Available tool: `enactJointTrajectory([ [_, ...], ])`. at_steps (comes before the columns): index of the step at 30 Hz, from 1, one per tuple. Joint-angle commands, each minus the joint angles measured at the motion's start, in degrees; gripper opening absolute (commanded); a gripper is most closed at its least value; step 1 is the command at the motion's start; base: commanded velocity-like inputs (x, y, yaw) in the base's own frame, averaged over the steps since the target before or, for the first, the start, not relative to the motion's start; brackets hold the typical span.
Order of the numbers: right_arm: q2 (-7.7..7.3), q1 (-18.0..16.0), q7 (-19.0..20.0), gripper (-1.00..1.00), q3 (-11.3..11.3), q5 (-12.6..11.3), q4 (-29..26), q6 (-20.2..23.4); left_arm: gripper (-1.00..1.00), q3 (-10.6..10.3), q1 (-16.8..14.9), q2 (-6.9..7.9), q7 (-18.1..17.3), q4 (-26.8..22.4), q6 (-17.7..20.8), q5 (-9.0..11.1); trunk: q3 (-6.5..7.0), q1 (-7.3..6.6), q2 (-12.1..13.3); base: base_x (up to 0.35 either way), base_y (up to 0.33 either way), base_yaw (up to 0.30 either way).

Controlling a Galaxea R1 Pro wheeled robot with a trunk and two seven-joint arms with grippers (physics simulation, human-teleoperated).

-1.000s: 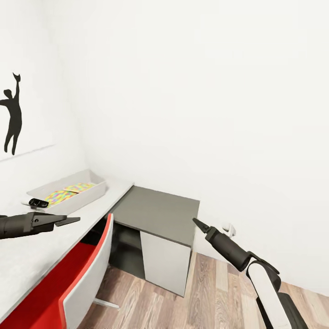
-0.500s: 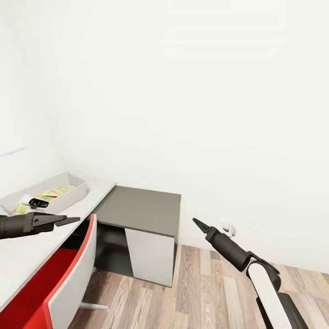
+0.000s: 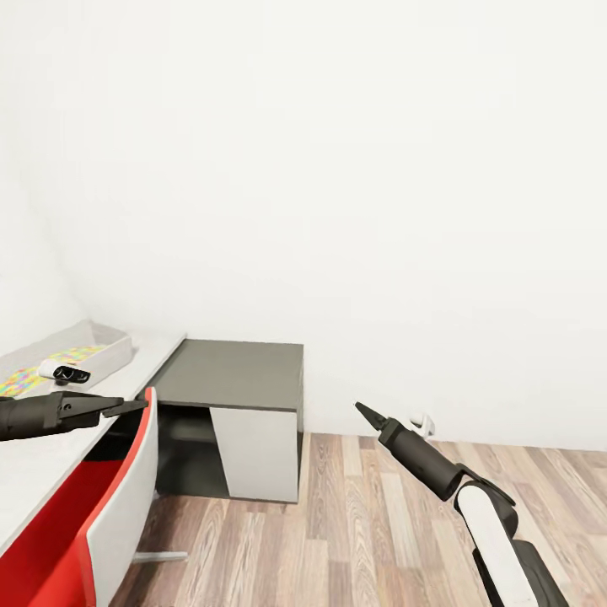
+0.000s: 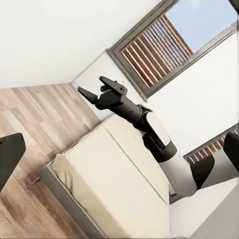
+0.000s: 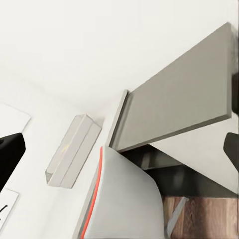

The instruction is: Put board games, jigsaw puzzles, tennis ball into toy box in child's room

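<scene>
The floor (image 3: 405, 523) is wood plank with a soft, satiny grain. The tabletop (image 3: 51, 464) looks pale, matt and faintly speckled, its lower section (image 3: 228, 375) a flat dark grey laminate. The chair (image 3: 110, 523) has a smooth red plastic shell, white-backed. The bed (image 4: 114, 184) mattress is plain beige cloth. Both arms are matt black with white segments.
</scene>
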Motion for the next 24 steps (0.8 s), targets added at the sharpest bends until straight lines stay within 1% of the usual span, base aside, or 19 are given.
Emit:
enactJointTrajectory([
  [1,0.00,-0.07,0.12,1.00,-0.08,-0.12,-0.01,0.36,1.00,-0.01,-0.02,0.04,-0.18,-0.02,0.61,0.03,-0.14,0.00,-0.14,-0.309,0.098,-0.275],
  [6,0.04,-0.07,0.02,1.00,-0.08,-0.05,-0.01,0.05,1.00,-0.01,-0.02,-0.05,-0.18,-0.16,0.61,0.03,-0.14,0.00,-0.14,-0.309,0.097,-0.182],
  [12,0.05,-0.07,-0.12,1.00,-0.08,-0.02,-0.01,-0.07,1.00,-0.05,-0.02,-0.40,-0.18,-0.32,0.61,0.03,-0.14,0.00,-0.14,-0.275,0.038,-0.033],
  [19,0.05,-0.07,-0.20,1.00,-0.08,0.00,-0.01,-0.08,1.00,-0.11,-0.02,-0.69,-0.18,-0.47,0.61,-0.18,-0.14,0.00,-0.14,-0.056,0.003,-0.003],
  [22,0.05,-0.07,-0.23,1.00,-0.08,0.05,-0.01,-0.08,1.00,-1.37,-0.02,-0.74,-0.18,-0.53,0.61,-0.44,-0.14,0.00,-0.14,-0.007,0.000,0.000],
  [24,0.05,-0.07,-0.24,1.00,-0.09,0.06,-0.01,-0.08,1.00,-3.27,-0.05,-1.00,-0.18,-0.54,0.48,-0.61,-0.14,0.00,-0.14,-0.003,0.000,0.000],
])
